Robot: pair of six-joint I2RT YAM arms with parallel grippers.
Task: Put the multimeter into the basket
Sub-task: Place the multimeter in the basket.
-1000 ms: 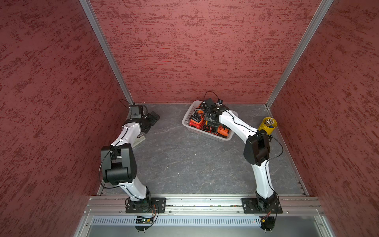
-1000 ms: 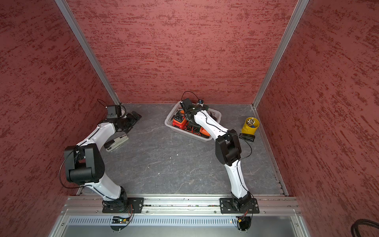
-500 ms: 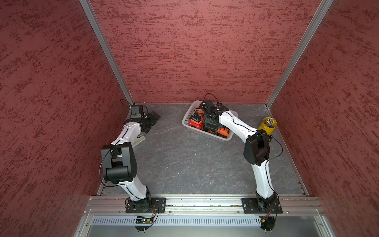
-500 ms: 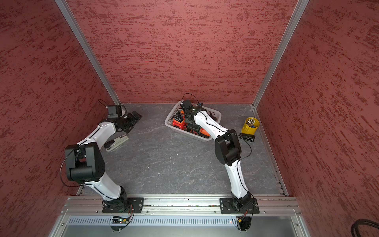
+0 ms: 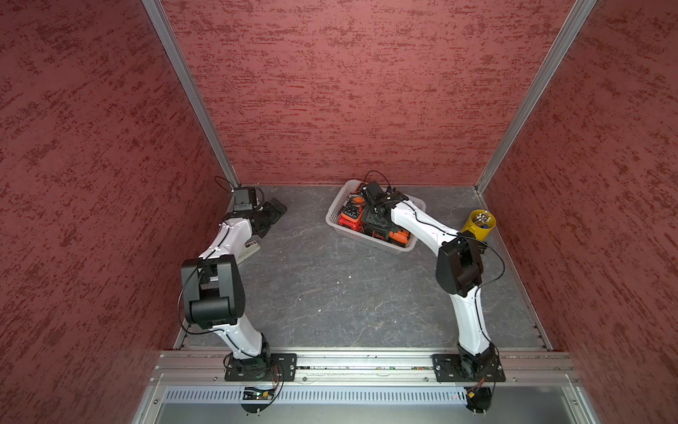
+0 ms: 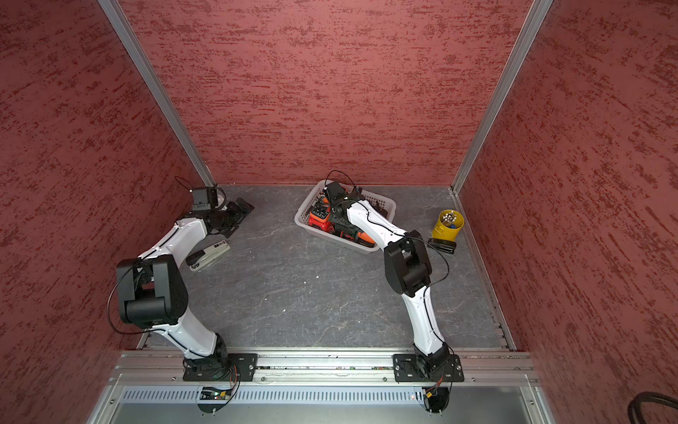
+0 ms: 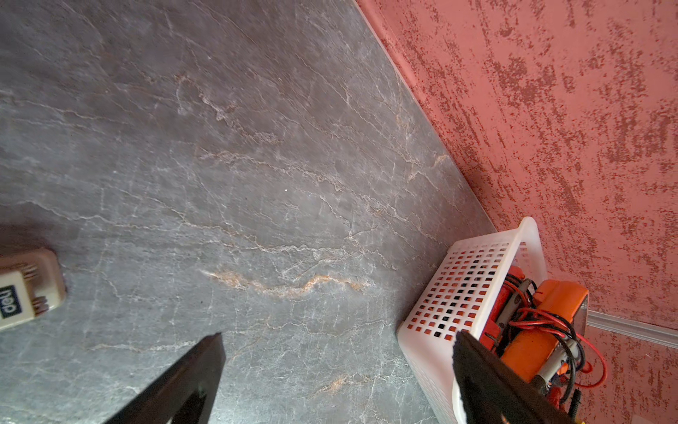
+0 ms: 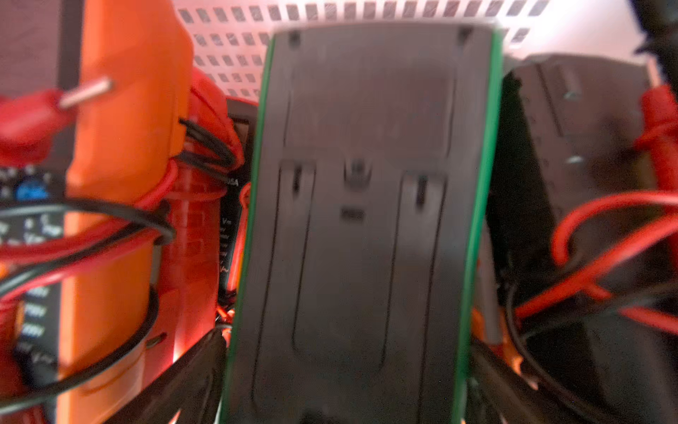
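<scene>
multimeter [image 8: 367, 220]: dark case, green trim, back face up, was lying in the basket [image 5: 361, 238] on top of the other contents, one end near a perforated wall. Orange meters [image 8: 124, 110] sat just beside it, with red and black test leads [image 8: 29, 117] tangled around them. Right gripper [image 8: 348, 341] was down inside the basket, jaws spread wide, one finger along each long edge of the multimeter. That view was too blurred to show whether the pads touched it, so gripping or let go: cannot tell. Basket sat at 1 o'clock on the table [image 5: 330, 293], close to the back wall and skewed to it. Yellow cup [image 5: 478, 225] with white sticks was at 2 o'clock, apart from the basket, with a flat black item [image 6: 443, 245] just beside it. Left gripper [image 7: 337, 337] was at 10 o'clock, jaws wide, nothing between them, over bare table, well apart from the basket. Stapler [image 6: 209, 253] lay at 9 o'clock, near the left arm.
</scene>
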